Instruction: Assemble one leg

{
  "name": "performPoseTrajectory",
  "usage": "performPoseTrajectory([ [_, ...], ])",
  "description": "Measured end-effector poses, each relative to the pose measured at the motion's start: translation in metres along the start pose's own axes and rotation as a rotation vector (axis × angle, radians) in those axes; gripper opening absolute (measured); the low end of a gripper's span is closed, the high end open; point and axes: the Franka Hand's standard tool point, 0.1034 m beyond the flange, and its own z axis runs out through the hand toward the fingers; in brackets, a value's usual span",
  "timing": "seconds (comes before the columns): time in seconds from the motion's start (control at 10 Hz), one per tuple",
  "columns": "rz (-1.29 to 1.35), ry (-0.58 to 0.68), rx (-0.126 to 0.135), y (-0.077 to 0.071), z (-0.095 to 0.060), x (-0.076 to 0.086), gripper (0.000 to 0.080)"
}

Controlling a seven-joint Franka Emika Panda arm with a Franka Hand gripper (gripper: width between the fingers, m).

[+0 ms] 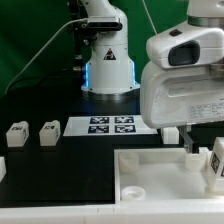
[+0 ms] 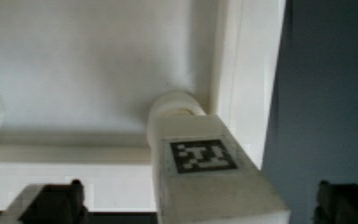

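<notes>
A leg point(image 2: 202, 150), a small white block with a square tag on its face, stands at the corner of the large white tray-like piece point(image 2: 87, 60), against its rim. My gripper point(image 2: 194, 195) is open. Its dark fingertips point(image 2: 43, 203) stand on either side of the leg, with a wide gap on one side and a narrow gap on the other. In the exterior view the gripper point(image 1: 205, 150) hangs low at the right over the tray-like piece point(image 1: 165, 160), with the same leg point(image 1: 216, 162) below it. Two more legs point(image 1: 17, 133) point(image 1: 49, 132) lie at the exterior view's left.
The marker board point(image 1: 110, 125) lies in front of the robot base point(image 1: 108, 70). Another white part point(image 1: 2, 168) shows at the exterior view's left edge. A round hole point(image 1: 130, 190) sits in the tray-like piece's near corner. Dark table point(image 2: 327, 80) lies beside the rim.
</notes>
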Motion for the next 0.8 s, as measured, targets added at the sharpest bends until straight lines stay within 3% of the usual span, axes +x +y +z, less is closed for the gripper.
performPoseTrajectory([
  [0.5, 0.017, -0.003, -0.002, -0.0012, 0.0023, -0.0008, 0.0619],
  [0.6, 0.017, -0.003, -0.002, -0.0012, 0.0023, -0.0008, 0.0417],
  [0.7, 0.017, -0.003, -0.003, -0.0006, 0.0024, -0.0008, 0.0417],
  [0.8, 0.019, -0.003, -0.004, 0.0010, 0.0020, -0.0005, 0.0298],
])
